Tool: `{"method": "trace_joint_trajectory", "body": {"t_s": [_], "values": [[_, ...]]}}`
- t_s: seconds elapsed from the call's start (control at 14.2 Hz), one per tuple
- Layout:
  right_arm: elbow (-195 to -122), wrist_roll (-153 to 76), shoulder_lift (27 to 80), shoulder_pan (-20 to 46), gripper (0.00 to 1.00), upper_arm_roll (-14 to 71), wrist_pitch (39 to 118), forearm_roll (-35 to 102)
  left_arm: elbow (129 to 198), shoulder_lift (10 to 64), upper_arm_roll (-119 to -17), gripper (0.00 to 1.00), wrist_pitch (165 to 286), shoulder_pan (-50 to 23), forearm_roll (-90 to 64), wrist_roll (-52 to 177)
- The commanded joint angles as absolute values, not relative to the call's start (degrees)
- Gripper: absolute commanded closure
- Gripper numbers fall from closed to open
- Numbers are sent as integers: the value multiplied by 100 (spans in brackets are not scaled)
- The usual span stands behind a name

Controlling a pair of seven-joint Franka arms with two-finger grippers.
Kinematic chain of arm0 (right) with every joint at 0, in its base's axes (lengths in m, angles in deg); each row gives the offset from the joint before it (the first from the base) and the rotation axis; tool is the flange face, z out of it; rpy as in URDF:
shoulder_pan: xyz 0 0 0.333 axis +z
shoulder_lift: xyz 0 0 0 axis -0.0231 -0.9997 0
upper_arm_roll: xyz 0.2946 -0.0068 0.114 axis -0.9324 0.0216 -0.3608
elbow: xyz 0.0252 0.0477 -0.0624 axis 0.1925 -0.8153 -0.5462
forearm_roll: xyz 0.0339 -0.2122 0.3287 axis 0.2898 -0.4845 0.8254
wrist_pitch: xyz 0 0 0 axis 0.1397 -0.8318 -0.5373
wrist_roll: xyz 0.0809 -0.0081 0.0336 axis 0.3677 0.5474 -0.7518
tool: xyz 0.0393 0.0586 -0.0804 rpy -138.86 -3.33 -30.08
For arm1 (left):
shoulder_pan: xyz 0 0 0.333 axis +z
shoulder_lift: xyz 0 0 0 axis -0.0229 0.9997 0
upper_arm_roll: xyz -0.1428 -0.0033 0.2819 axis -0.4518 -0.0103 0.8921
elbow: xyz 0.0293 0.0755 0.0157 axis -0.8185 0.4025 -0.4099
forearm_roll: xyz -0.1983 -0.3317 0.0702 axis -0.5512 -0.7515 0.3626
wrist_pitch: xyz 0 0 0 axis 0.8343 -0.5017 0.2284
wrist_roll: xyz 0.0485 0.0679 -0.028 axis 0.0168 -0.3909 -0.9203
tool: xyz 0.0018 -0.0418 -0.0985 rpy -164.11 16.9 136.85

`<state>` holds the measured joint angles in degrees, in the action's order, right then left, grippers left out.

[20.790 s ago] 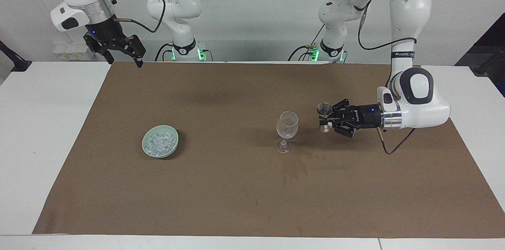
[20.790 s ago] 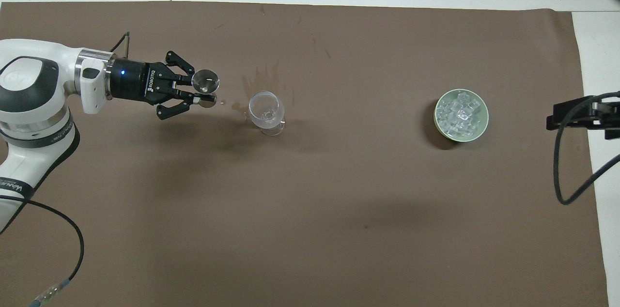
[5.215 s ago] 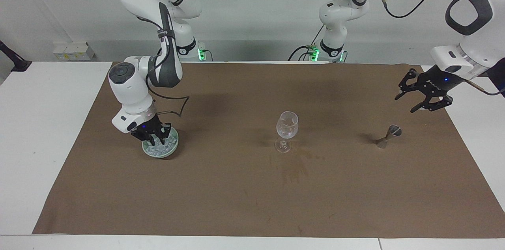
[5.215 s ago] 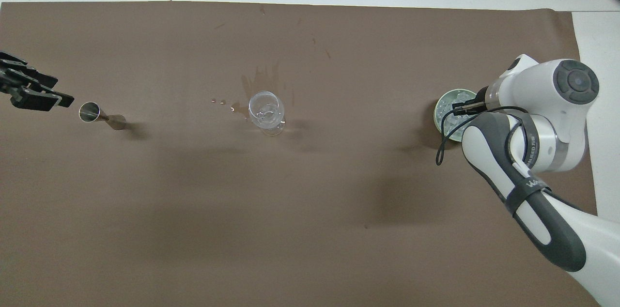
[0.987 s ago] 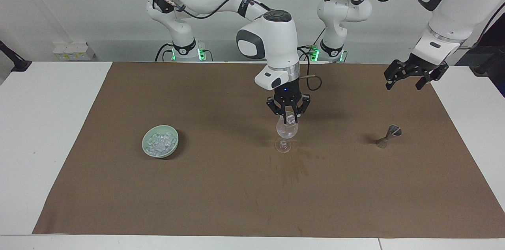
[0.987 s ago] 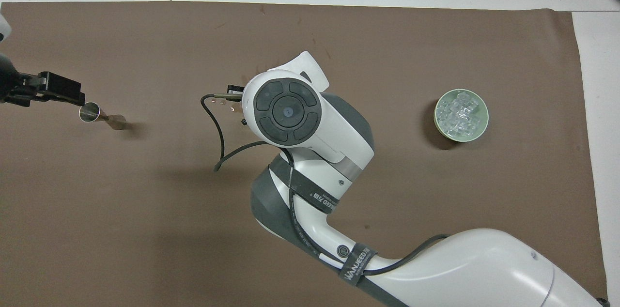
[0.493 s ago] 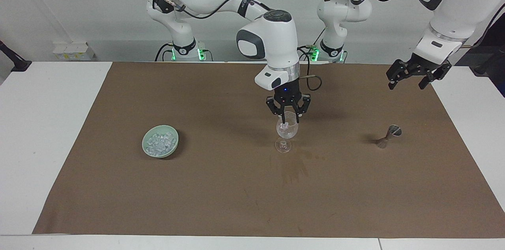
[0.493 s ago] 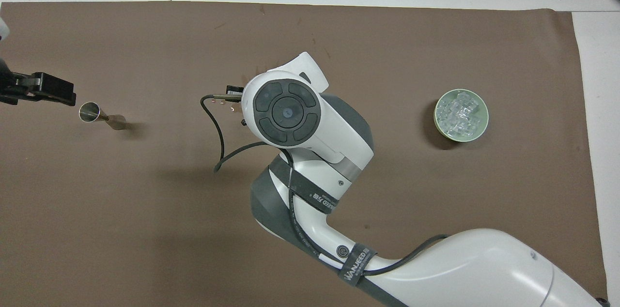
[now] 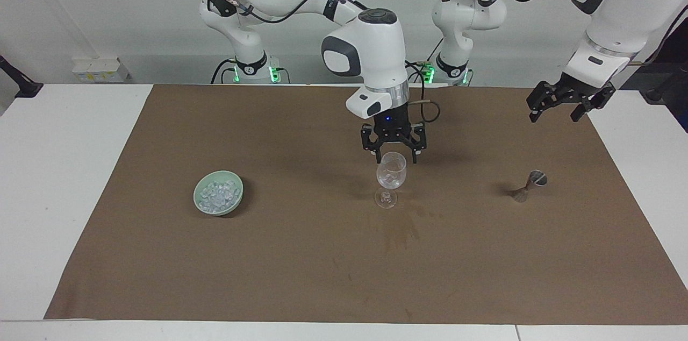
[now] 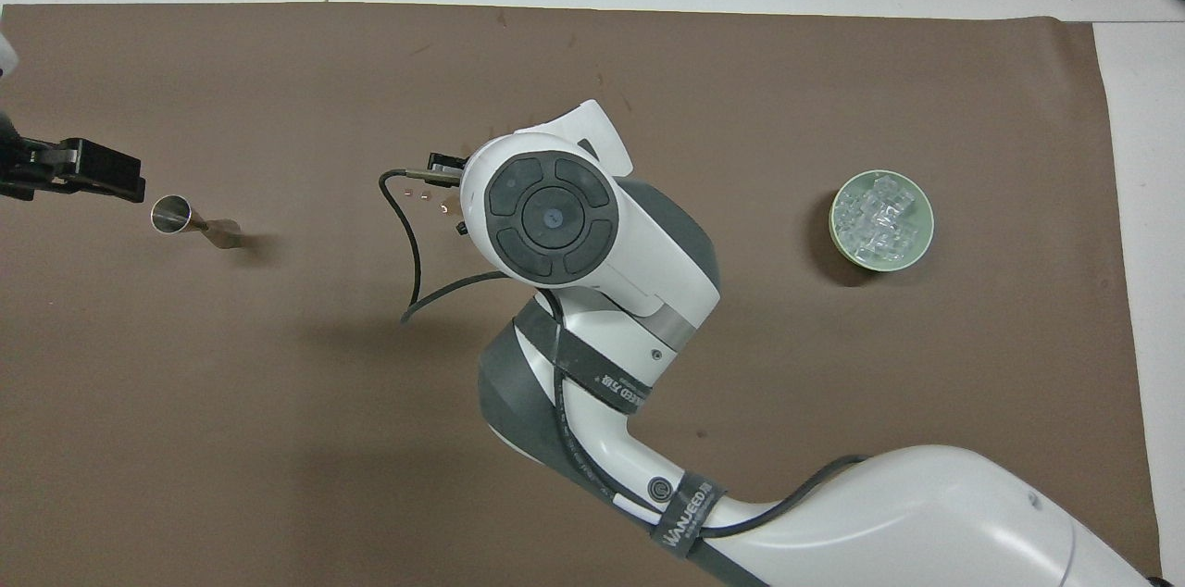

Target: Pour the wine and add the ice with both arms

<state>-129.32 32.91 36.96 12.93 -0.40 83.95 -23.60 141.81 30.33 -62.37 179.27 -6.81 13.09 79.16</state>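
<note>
Ice step in hand: right gripper (image 9: 393, 155) hangs just over the mouth of the wine glass (image 9: 391, 178), fingers spread wide, nothing between them. A small pale lump shows in the glass bowl, likely a cube, so I judge the drop done. In the overhead view the right arm's wrist covers the glass entirely.

Rest of the ice (image 9: 217, 193) sits heaped in the green bowl (image 9: 237, 201), on the mat toward the right arm's end, well apart from the glass.

Jigger (image 9: 529, 185) stands on the mat toward the left arm's end, tilted-looking in the facing view; can't see liquid in it. Pour looks finished.

Left gripper (image 9: 559, 104) waits up over the mat edge at its own end, fingers apart, empty.

Next move, my read: lift the right gripper straight up clear of the rim before any sideways travel, since a swipe would tip the stemmed glass. Then either retract or return to the bowl for another cube.
</note>
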Motion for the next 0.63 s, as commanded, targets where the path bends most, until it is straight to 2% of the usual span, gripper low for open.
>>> {"method": "trace_joint_trajectory", "body": {"t_s": [0.0, 0.28, 0.56], "values": [[-12980, 3239, 3949, 1126, 0, 6, 8326, -2535, 14093, 3065, -6254, 0, 17903, -685, 1410, 7904], [-12998, 2633, 4239, 1073, 0, 788, 8248, -2325, 14093, 3065, -6254, 0, 17903, -720, 1428, 7913], [-13033, 2106, 4679, 1047, 0, 1588, 7844, -1280, 14093, 3056, -6254, 0, 17903, -711, 1428, 7913]]}}
